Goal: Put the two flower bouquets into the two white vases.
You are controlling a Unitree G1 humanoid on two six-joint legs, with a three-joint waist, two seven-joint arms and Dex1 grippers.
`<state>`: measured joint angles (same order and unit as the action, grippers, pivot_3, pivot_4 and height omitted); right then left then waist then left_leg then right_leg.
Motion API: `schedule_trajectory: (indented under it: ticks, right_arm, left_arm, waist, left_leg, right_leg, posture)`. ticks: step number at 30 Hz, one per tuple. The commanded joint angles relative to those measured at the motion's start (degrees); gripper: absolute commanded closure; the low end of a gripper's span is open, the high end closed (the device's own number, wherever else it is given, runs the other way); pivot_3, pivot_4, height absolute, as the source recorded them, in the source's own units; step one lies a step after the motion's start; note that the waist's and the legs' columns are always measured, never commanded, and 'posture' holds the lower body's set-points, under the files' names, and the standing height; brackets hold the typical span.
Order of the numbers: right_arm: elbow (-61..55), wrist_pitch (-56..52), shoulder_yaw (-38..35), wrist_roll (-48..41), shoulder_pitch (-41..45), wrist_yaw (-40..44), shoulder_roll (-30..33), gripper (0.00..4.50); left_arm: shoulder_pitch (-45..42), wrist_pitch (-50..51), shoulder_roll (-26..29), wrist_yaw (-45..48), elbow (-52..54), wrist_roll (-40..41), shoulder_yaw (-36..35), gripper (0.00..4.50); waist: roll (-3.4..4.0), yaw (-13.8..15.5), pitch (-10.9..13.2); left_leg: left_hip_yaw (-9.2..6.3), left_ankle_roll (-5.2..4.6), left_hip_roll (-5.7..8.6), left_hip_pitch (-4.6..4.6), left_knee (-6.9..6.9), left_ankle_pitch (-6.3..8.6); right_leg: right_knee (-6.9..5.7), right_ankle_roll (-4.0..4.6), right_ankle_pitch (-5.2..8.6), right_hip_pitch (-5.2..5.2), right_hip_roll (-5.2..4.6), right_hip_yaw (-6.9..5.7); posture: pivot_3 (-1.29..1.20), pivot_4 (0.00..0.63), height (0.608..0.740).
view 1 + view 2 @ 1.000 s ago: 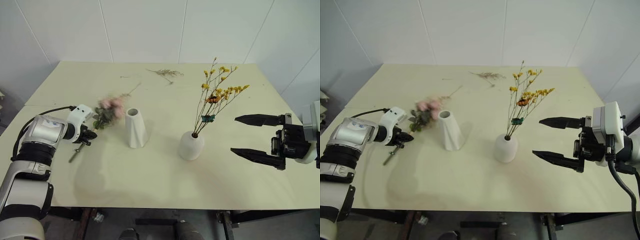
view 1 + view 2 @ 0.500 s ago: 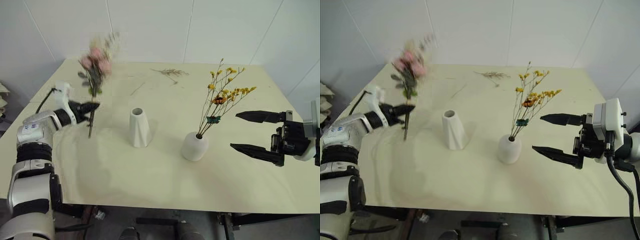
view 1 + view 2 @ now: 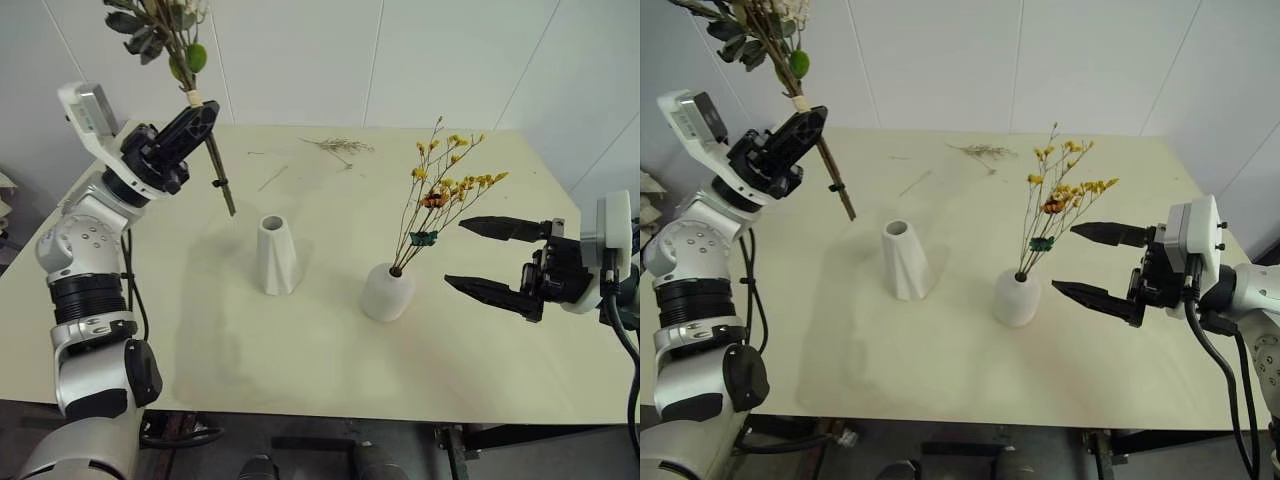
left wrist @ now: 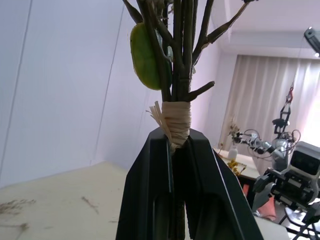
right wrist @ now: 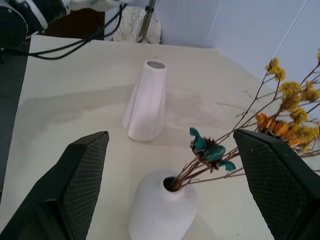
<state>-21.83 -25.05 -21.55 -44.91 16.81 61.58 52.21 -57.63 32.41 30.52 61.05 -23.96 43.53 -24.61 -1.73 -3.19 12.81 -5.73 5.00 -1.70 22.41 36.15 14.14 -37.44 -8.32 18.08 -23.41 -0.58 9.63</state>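
– Where's the bushy bouquet of pink roses and green leaves [image 3: 160, 30]?

– Upper left of the frame, held high above the pale yellow surface [image 3: 300, 340]. The left claw [image 3: 196, 112] is pressed together on the stems, just under the raffia binding [image 4: 176, 120].

– Good place to hold it?

– I'd say so; the bound stems look stiff there, while the heads look soft, top-heavy and easily crushed.

– And the rest?

– The tall twisted matte white vase [image 3: 274, 256] stands empty at centre. The thin-stemmed yellow-orange bouquet with a teal dried flower already sits in the squat rounded white vase [image 3: 387, 291], right of centre. The right claw [image 3: 495, 262] is spread wide, empty, beside it.
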Motion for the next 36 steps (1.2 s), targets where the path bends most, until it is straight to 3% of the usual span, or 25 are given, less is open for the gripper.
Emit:
schedule_trajectory:
  ticks: [1, 11, 24, 36]
  right_arm:
    - [-0.29, 0.52, -0.28, -0.18, 0.61, -1.09, -0.84, 0.28]
    - [-1.32, -0.08, -0.02, -0.58, 0.68, -2.99, -1.5, 0.28]
    - [-2.03, 0.13, 0.13, -0.59, 0.79, -4.98, -2.08, 0.28]
    - [-1.86, 0.38, 0.68, -0.39, 1.46, -5.41, -2.84, 0.28]
  left_arm:
    - [-0.29, -1.65, -1.73, -1.89, 2.97, 2.1, -0.92, 4.49]
    - [3.44, -9.07, -7.1, -0.66, 3.77, -0.4, 3.42, 4.49]
    - [5.52, -14.52, -7.83, 0.83, 3.22, -2.4, 5.91, 4.49]
    - [9.1, -19.96, -6.97, 1.91, 5.02, -4.89, 7.38, 0.71]
  waist:
    - [0.0, -0.02, 0.0]
    - [0.0, 0.1, 0.0]
    - [0.0, 0.02, 0.0]
    - [-0.01, 0.02, 0.0]
  left_leg:
    - [0.0, 0.0, 0.0, 0.01, -0.01, 0.0]
    - [0.0, 0.0, 0.01, 0.02, -0.07, 0.0]
    - [0.0, 0.0, 0.01, 0.02, -0.1, 0.0]
    - [0.0, 0.0, 0.01, 0.02, -0.12, 0.0]
  right_leg:
    - [0.01, 0.0, 0.0, -0.01, 0.0, 0.0]
    - [0.06, 0.0, 0.01, -0.02, 0.0, 0.01]
    - [0.1, 0.01, 0.01, -0.03, 0.0, 0.01]
    - [0.12, 0.01, 0.01, -0.02, 0.0, 0.01]
  posture:
    - [0.0, 0.15, 0.74]
    - [0.0, 0.15, 0.74]
    - [0.0, 0.15, 0.74]
    - [0.0, 0.15, 0.74]
